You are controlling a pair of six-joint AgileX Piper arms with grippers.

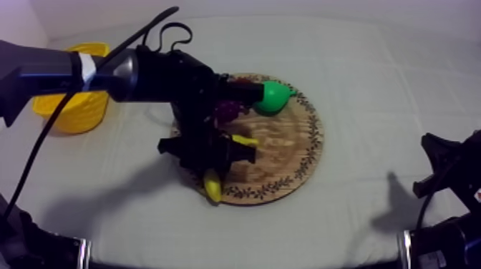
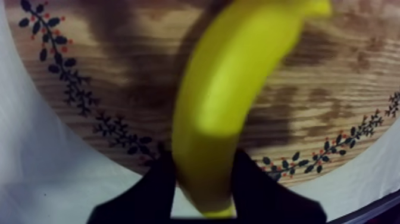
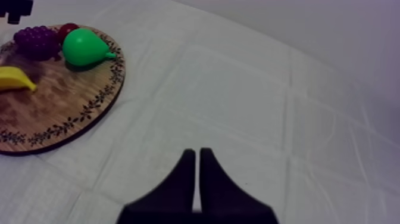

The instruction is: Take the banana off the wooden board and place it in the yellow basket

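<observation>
- My left pincer [image 2: 203, 159] is closed round the banana [image 2: 232, 95] near one end, over the wooden board's [image 1: 286, 143] 7 o'clock rim.
- I cannot tell whether the fruit is clear of the wood.
- Best next move, I judge: lift straight up, grip firm since the long end may swing, then carry toward the yellow basket [image 1: 75, 114], 10 o'clock from the board.
- Right pincer [image 3: 197, 152]: fingers together, empty, over the table [image 3: 268, 89].

The left fingers [image 2: 149, 192] hold the banana [image 2: 232, 101] over the wooden board [image 2: 107, 71].

Robot lab: cloth-draped table [image 1: 386, 79], two arms [image 1: 43, 68].
</observation>
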